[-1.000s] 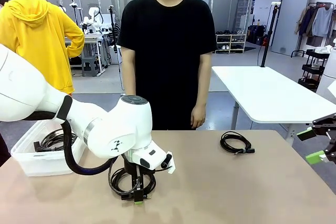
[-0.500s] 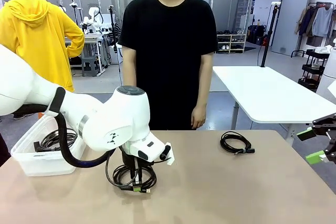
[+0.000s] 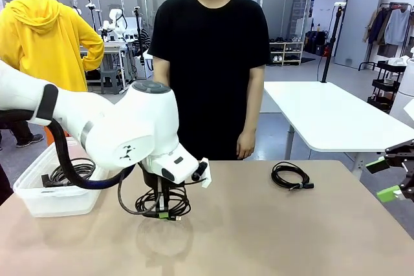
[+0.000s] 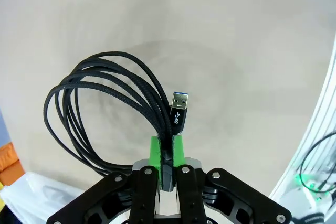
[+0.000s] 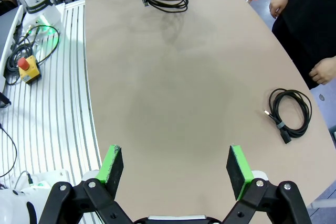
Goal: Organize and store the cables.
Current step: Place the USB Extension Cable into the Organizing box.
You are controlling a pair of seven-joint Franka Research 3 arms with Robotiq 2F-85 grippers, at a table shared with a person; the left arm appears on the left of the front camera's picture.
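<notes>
Front view: the left gripper point(image 3: 163, 213) pinches a coiled black cable point(image 3: 181, 206), which hangs just above the table point(image 3: 272, 237); a second coil point(image 3: 301, 186) lies well to its right.

Left wrist view: green pads point(image 4: 154, 149) clamp the braided loops below a blue-tongued USB plug point(image 4: 179, 109).

Right wrist view: the right gripper point(image 5: 177, 167) is spread wide over bare table, the tied second coil point(image 5: 281, 125) off to one side.

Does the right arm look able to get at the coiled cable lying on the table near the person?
Probably yes. The right gripper is open and empty, and the table between it and the coiled cable is bare. The person's hand hangs beside the table edge, apart from the cable.
</notes>
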